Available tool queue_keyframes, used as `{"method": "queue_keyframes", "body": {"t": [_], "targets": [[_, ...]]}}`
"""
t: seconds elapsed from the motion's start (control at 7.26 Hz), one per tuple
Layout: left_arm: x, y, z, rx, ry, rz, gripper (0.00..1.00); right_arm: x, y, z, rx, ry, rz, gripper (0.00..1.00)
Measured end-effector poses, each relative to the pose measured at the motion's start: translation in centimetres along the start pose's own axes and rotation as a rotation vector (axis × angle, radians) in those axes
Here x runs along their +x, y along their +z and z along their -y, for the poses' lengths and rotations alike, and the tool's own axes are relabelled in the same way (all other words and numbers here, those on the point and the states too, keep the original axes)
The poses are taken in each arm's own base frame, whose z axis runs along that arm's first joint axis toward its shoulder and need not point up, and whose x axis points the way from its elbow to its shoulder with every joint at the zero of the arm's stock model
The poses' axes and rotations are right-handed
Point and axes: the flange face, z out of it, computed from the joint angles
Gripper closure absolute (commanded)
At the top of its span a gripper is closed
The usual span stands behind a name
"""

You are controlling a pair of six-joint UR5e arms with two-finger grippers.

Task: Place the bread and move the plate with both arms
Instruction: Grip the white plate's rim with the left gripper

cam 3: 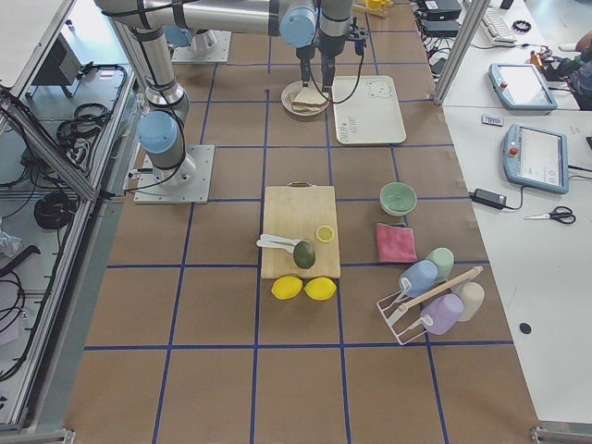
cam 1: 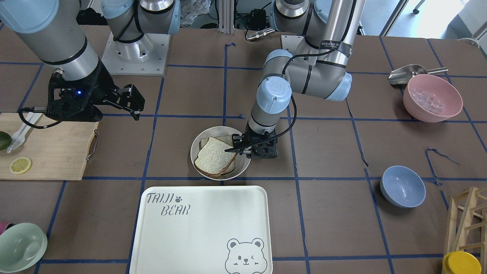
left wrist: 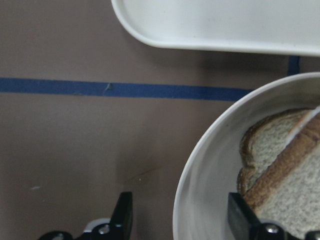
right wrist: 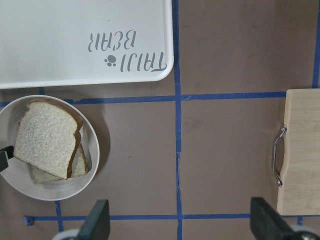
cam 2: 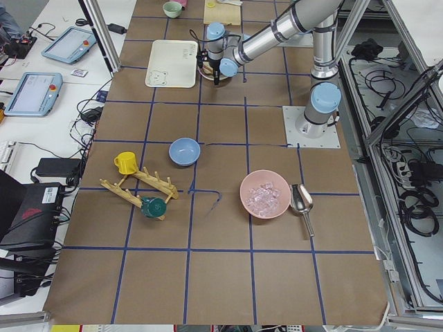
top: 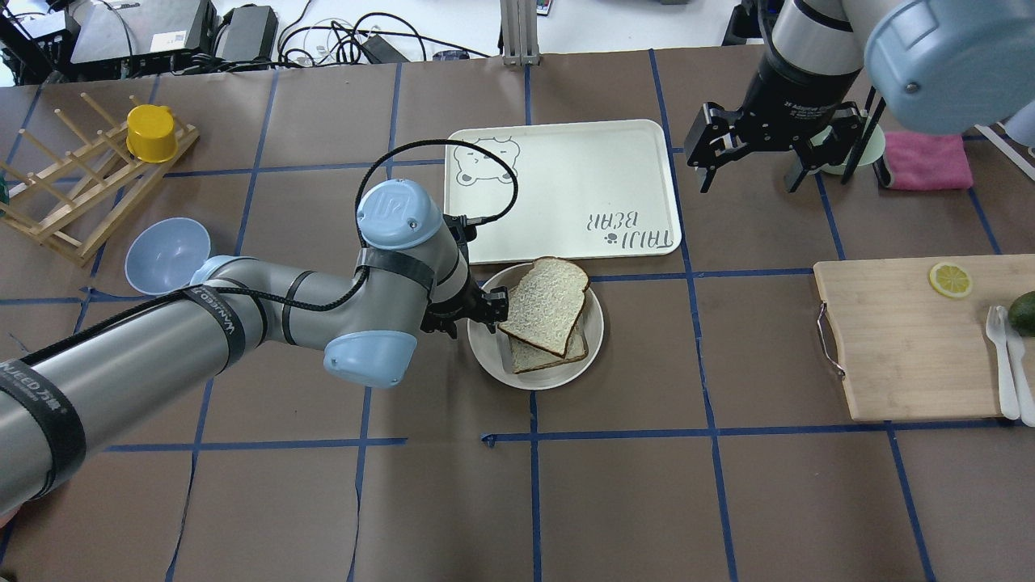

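Speckled bread [top: 546, 303] lies atop another slice [top: 530, 356] in the plate [top: 489, 356] mid-bench, so only the two-armed move seems left: left gripper [left wrist: 181, 220] straddles its rim, jaws wide; right gripper [top: 748, 182] hangs likewise spread, well apart toward the bench's right end.

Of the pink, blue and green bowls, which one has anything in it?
The pink bowl, beside the metal scoop: it holds clear, ice-like cubes. The blue bowl and the pale green bowl show bare insides.

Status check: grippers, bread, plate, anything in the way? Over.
Left gripper open, straddling plate rim. Right gripper open, hovering away from plate. Bread in plate atop second slice. Tray close beside plate.
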Motion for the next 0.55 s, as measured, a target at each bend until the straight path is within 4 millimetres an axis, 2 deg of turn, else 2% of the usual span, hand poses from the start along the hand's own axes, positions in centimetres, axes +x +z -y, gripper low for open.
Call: {"method": "queue_keyframes", "body": {"t": [0.14,0.28,0.55], "targets": [[0.2,0.0,-0.2,-0.001,0.001,-0.002,0.93,0.0,-0.1,0.0,-0.001,0.006,0.003,0.0],[0.2,0.5,-0.4,-0.01,-0.001,-0.001,0.97,0.1,-0.2,0.1,0.003,0.01,0.006,0.0],[0.1,0.5,-0.5,-0.012,0.001,-0.005,1.0,0.1,-1.1,-0.6,0.019,0.012,0.007,0.0]]}}
